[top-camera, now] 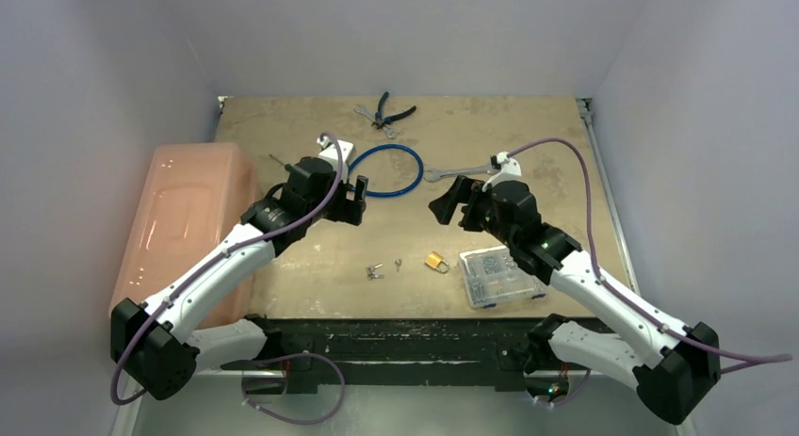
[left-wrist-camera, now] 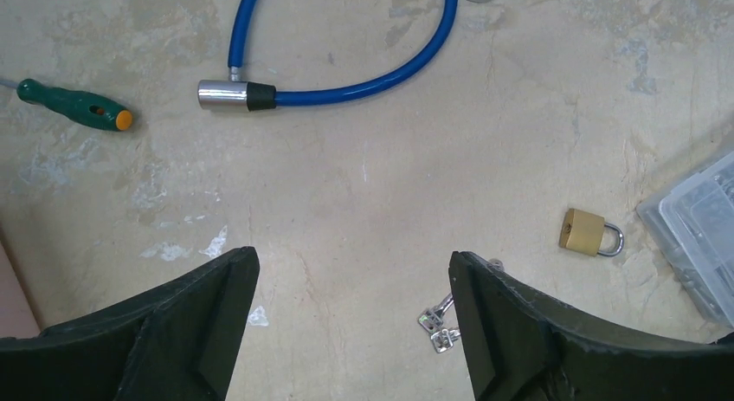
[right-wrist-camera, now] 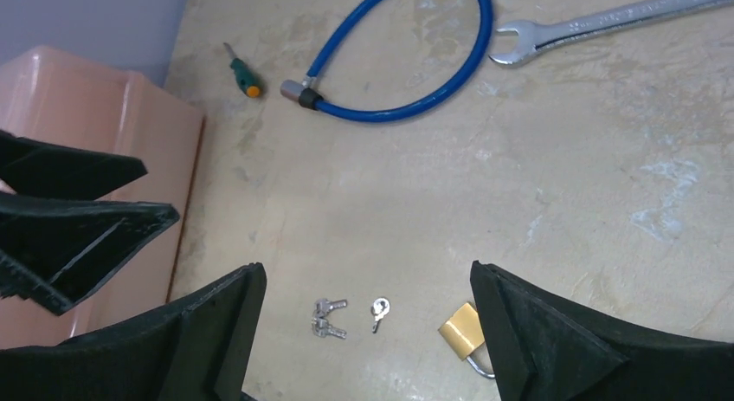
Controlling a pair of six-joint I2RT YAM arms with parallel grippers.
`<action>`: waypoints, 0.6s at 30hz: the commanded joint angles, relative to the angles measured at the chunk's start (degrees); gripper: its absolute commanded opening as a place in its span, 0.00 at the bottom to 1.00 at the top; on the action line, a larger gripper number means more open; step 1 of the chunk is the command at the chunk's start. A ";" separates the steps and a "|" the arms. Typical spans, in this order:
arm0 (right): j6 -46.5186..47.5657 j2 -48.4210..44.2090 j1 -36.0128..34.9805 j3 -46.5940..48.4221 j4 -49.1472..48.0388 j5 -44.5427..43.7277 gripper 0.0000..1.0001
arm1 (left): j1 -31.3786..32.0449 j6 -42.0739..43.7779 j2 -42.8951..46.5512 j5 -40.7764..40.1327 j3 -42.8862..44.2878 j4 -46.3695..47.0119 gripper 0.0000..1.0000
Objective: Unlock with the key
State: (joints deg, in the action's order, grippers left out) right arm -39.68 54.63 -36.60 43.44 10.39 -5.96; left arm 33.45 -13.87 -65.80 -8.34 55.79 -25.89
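While the left claw (left-wrist-camera: 352, 271) and right claw (right-wrist-camera: 368, 280) stood apart, empty, the right one partly covered the brass padlock (right-wrist-camera: 460, 328) at lower centre of its view; the key (right-wrist-camera: 379, 309) lay just left.

The left arm (top-camera: 212, 271) and right arm (top-camera: 608, 295) are showing white shells between bulky black joints, a purple cable (top-camera: 589, 196) trailing along each. The left hand (top-camera: 358, 201) and right hand (top-camera: 448, 199) are ending in black wedge-shaped fingers (left-wrist-camera: 195, 332).
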 commanded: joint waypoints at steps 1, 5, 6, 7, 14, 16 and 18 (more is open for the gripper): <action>-2.49 4.03 -0.28 4.46 3.16 -4.36 0.99 | -0.09 0.69 1.53 -1.65 0.29 0.89 0.86; -6.84 7.69 -3.51 5.66 6.00 -6.29 0.99 | -0.12 0.68 1.77 -3.36 0.33 0.74 0.86; -8.45 8.99 -4.94 6.60 8.45 -8.02 0.99 | -0.13 0.68 1.58 -4.13 0.49 0.49 0.86; -9.92 10.34 -6.44 7.80 10.58 -9.80 0.99 | -0.10 0.62 1.44 -4.79 0.60 0.23 0.86; -16.27 16.95 -15.76 11.08 15.64 -16.88 0.99 | -0.09 0.24 2.03 -7.26 0.56 -0.06 0.86; -17.38 18.73 -17.67 11.37 16.02 -17.39 0.99 | -0.13 0.17 2.17 -7.84 0.58 -0.25 0.86; -17.90 20.53 -19.65 11.40 15.63 -17.75 0.99 | -0.08 0.14 2.21 -8.21 0.61 -0.33 0.86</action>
State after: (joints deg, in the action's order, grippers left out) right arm -53.54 72.88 -53.39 52.58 24.10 -19.25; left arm 33.45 -13.91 -65.32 -14.35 55.79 -26.41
